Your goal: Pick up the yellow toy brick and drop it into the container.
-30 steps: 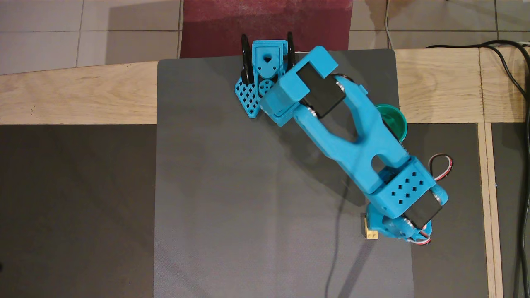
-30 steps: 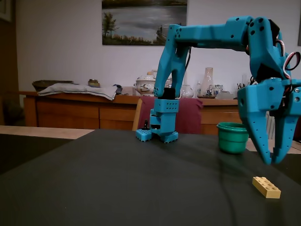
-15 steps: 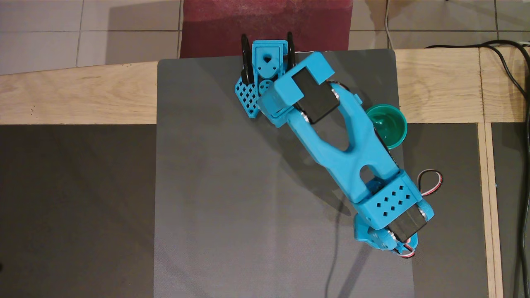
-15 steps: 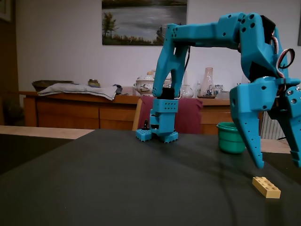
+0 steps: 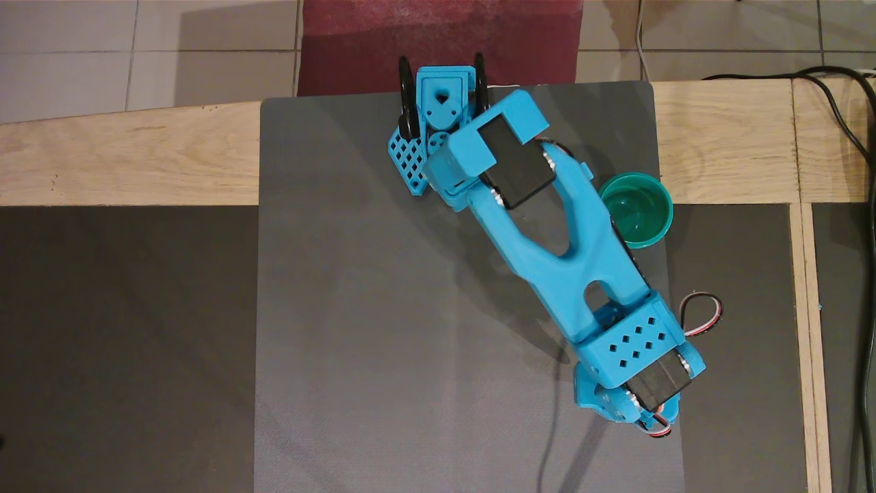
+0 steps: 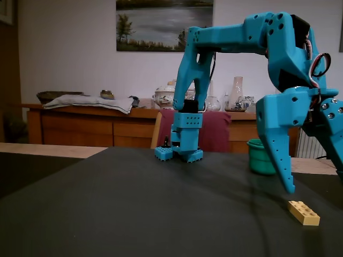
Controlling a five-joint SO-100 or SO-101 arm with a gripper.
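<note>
Fixed view: the yellow toy brick (image 6: 303, 212) lies flat on the dark mat (image 6: 134, 209), studs up, near the right edge. The blue gripper (image 6: 316, 187) hangs above it with its jaws spread wide, holding nothing; the right finger runs partly out of frame, so how far the tips stand apart is hard to judge. The teal cup (image 6: 261, 157) stands behind, well apart from the brick. In the overhead view the arm (image 5: 582, 253) hides the brick, and the cup (image 5: 636, 209) sits just beside it.
</note>
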